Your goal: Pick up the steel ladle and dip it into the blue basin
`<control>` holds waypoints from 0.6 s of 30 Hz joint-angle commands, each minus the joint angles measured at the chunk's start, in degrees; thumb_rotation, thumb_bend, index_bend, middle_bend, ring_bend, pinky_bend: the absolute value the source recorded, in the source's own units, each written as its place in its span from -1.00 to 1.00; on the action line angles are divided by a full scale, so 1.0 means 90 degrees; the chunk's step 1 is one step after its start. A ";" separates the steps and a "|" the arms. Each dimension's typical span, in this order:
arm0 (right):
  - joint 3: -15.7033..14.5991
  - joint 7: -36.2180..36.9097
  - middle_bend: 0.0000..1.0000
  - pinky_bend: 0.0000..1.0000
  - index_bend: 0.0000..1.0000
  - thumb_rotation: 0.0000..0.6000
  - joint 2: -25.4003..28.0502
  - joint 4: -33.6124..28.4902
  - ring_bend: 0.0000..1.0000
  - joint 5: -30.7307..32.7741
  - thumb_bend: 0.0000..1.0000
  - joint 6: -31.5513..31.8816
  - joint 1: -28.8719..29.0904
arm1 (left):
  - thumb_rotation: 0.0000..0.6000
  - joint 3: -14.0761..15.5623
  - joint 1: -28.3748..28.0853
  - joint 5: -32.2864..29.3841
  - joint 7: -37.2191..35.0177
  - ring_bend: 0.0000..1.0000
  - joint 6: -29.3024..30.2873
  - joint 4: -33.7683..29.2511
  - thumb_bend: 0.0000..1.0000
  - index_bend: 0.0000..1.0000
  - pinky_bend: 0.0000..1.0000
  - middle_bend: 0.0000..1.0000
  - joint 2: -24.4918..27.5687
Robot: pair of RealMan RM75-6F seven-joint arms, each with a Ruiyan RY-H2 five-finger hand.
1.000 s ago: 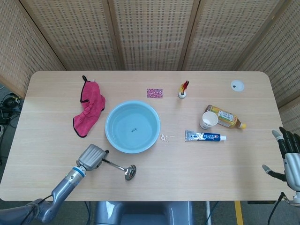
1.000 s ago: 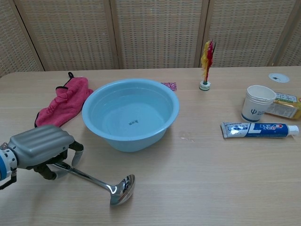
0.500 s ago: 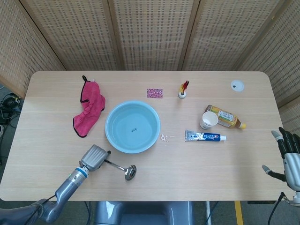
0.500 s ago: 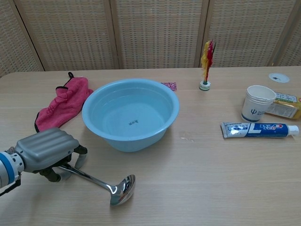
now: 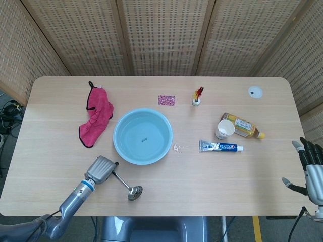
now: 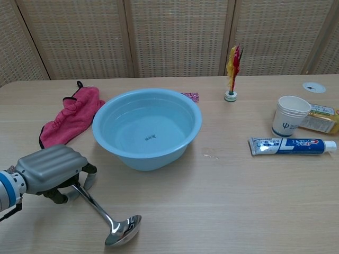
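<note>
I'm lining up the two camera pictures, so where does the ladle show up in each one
Head view: ladle near the bottom edge, left of centre, below the basin.
Chest view: ladle at lower left, in front of the basin, handle under the left hand.
Shared landmark: the basin.
</note>
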 commanded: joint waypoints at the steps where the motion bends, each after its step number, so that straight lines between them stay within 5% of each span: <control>1: 0.0002 0.0013 -1.00 -1.00 -1.00 1.00 0.0006 -0.0002 -1.00 -0.0001 -1.00 0.0008 -0.0004 | 1.00 -0.0013 0.0012 0.0024 -0.0058 0.75 0.0068 -0.0074 -0.06 0.16 1.00 0.86 0.0071; 18: -0.0002 0.0085 -1.00 -1.00 -1.00 1.00 0.0042 -0.0031 -1.00 -0.0040 -1.00 0.0067 -0.0031 | 1.00 0.0006 0.0076 0.0641 -0.0446 0.75 0.0807 -0.1596 -0.04 0.25 1.00 0.86 0.1448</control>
